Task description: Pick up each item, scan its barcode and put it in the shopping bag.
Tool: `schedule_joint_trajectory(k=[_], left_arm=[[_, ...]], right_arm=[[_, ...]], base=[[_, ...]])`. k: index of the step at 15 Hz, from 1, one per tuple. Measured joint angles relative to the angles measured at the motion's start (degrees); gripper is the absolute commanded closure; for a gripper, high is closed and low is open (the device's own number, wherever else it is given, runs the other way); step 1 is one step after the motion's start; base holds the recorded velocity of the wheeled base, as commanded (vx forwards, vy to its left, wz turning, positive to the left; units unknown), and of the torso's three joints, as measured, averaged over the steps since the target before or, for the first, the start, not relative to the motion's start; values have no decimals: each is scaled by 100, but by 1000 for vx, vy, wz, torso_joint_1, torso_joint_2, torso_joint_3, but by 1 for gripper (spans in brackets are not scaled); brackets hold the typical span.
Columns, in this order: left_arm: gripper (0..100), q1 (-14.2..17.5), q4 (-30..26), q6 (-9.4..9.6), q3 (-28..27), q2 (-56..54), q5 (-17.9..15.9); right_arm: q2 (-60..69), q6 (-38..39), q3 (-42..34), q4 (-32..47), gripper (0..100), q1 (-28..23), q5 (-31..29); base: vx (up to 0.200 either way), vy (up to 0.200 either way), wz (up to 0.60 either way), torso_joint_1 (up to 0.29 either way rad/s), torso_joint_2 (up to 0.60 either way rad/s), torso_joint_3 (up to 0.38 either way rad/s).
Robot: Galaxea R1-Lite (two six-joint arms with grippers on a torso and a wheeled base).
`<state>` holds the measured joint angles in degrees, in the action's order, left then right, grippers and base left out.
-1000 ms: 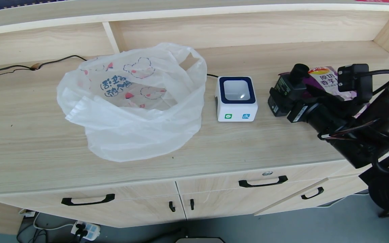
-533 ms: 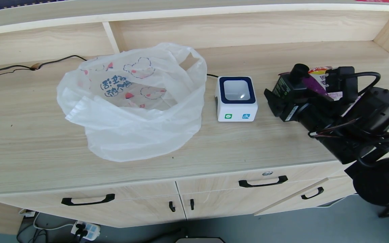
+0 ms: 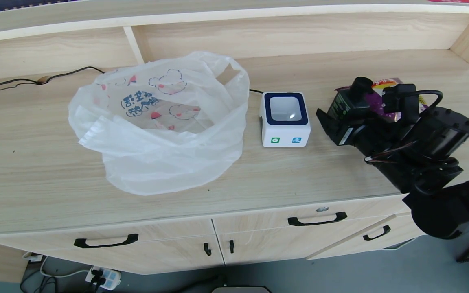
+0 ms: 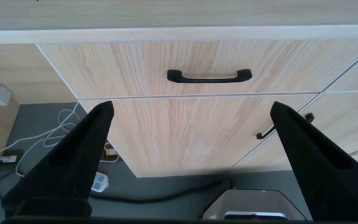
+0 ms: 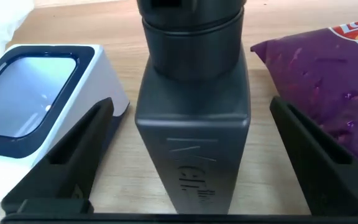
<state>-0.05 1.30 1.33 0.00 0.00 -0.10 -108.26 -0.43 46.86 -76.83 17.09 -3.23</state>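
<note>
A dark carton with a round black cap stands on the wooden counter, to the right of the white barcode scanner. My right gripper is open, and its fingers straddle the carton without closing on it. A purple chip bag lies just behind the carton, partly hidden by my arm, and it also appears in the right wrist view. The white plastic shopping bag sits open on the counter, left of the scanner. My left gripper hangs open below the counter, holding nothing.
Black cables run along the counter's back left. A wooden shelf wall closes off the back. Drawers with black handles sit under the counter, facing the left gripper. A power strip lies on the floor.
My right arm has moved left along the counter, bringing the gripper closer around the carton and covering more of the chip bag. Bag and scanner have not moved.
</note>
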Motion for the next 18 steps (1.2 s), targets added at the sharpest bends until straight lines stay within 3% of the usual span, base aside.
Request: schedule_joint_trajectory(k=[12, 18], left_arm=[[0, -2, 0, 0, 0, 0, 0], [0, -2, -2, 0, 0, 0, 0]], right_arm=[[-77, 10, -34, -178, 100, -63, 9], [388, -6, -312, -162, 100, 148, 11]], base=[[0, 0, 0, 0, 0, 0], [0, 0, 0, 0, 0, 0]])
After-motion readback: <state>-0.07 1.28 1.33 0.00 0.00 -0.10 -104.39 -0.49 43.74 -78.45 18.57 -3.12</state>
